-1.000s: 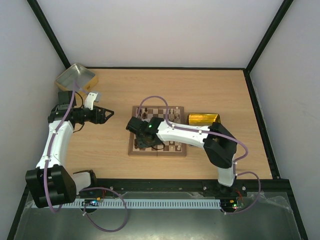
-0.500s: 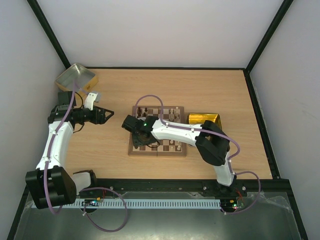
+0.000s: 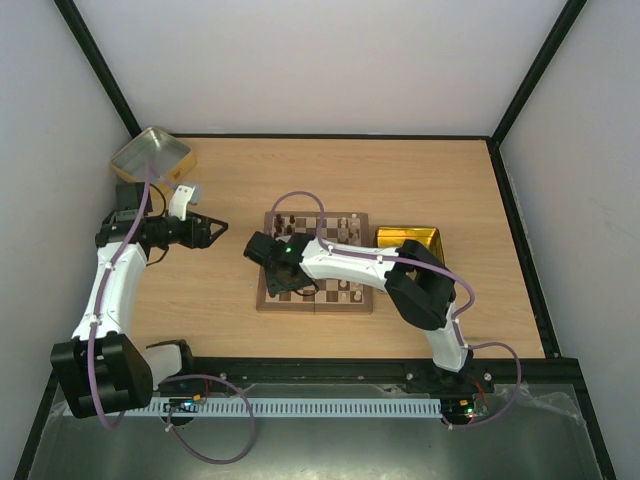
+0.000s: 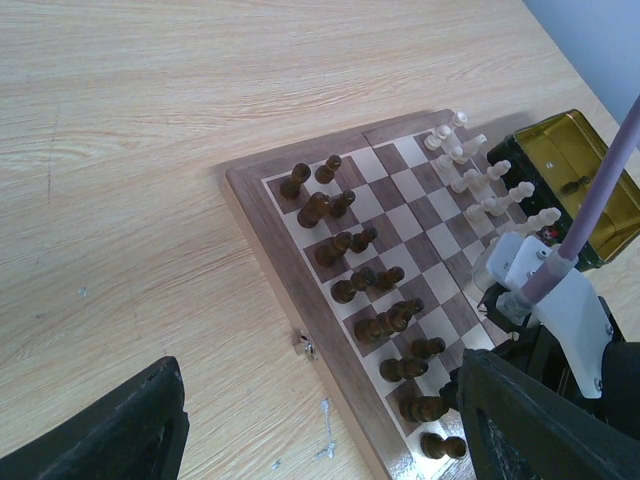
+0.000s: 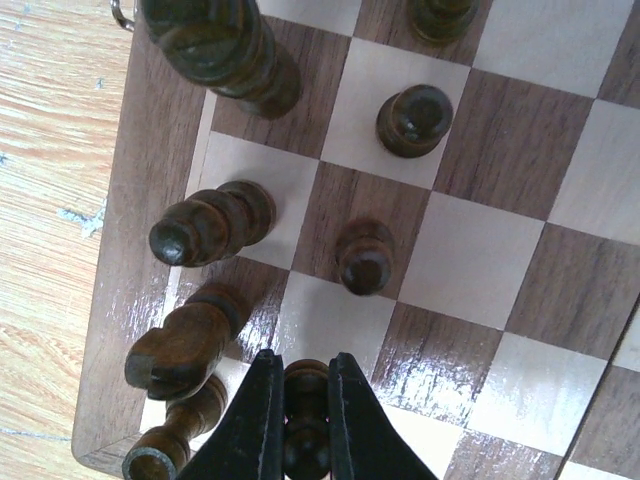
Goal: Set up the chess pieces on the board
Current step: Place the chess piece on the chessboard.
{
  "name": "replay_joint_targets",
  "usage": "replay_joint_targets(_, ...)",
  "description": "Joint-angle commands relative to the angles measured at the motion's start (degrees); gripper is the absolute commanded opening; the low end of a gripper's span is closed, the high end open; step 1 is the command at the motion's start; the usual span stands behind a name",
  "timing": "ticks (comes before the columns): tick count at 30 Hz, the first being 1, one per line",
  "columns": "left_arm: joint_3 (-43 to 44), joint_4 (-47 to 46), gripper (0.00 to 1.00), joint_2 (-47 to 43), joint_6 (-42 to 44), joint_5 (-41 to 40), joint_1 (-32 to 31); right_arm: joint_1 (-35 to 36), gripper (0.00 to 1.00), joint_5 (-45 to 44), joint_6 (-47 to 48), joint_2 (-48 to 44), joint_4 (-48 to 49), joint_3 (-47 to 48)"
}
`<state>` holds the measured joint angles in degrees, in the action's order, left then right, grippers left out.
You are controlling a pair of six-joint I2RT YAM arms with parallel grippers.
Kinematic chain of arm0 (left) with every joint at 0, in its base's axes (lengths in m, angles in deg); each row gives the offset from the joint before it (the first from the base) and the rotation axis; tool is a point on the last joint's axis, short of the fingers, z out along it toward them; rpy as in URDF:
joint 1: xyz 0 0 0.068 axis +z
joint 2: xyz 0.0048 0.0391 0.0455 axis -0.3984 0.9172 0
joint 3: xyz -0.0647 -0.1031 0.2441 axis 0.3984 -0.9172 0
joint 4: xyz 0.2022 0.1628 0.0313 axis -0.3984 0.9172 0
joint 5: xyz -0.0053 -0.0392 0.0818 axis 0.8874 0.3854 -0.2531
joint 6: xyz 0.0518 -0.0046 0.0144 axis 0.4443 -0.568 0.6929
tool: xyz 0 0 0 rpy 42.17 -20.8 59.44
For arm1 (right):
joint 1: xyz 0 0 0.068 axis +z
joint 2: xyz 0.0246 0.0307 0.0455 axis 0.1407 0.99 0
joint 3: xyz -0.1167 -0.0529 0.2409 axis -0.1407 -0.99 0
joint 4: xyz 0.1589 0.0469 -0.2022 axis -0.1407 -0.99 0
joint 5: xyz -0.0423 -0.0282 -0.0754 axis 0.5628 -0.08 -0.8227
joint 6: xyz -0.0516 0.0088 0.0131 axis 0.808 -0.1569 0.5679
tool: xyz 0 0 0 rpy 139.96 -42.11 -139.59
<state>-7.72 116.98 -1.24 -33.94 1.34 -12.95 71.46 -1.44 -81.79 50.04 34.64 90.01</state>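
The board [image 3: 262, 300] lies mid-table, with dark chess pieces [image 4: 345, 245] in rows on its left side and pale ones [image 4: 480, 180] on its right. My right gripper [image 5: 305, 400] is shut on a dark pawn [image 5: 306, 385] just above a light square near the board's near-left corner. A dark knight [image 5: 180, 345], a rook [image 5: 170, 445] and other dark pieces [image 5: 365, 257] stand close around it. In the top view my right gripper [image 3: 280, 285] hides squares just in from that corner. My left gripper [image 3: 218, 230] hangs open and empty over bare table left of the board.
A shiny gold tray [image 3: 408, 238] sits against the board's right edge. A tin box [image 3: 152, 155] stands at the table's far-left corner. A small metal clasp [image 4: 303, 346] sticks out of the board's rim.
My right arm has shifted a little left along the board with the pawn in its grip. The left arm has not moved.
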Motion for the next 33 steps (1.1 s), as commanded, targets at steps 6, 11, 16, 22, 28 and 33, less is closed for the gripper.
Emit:
replay_joint_targets(6,-0.53,0.07,0.74,-0.56,0.78,1.46,0.13,-1.06,0.05,-1.48,0.36,1.22,-0.78,1.65)
replay_joint_targets(11,-0.55,-0.03,0.74,-0.36,0.87,1.33,0.18,-1.13,0.11,-1.07,0.28,1.34,-0.60,1.56)
replay_joint_targets(16,-0.59,-0.06,0.74,-0.30,0.86,1.42,0.19,-1.14,0.14,-0.94,0.09,1.18,-0.37,1.60)
replay_joint_targets(22,-0.63,-0.10,0.74,-0.37,0.84,1.30,0.15,-1.15,0.17,-0.59,-0.21,0.55,0.10,1.58)
replay_joint_targets(28,-0.63,-0.17,0.74,-0.65,0.80,1.15,0.18,-1.24,0.17,-1.02,-0.40,-0.14,-0.23,1.64)
replay_joint_targets(33,-0.70,-0.07,0.74,-0.76,0.79,1.13,0.18,-1.35,0.17,-1.85,-0.78,-1.71,-0.63,1.60)
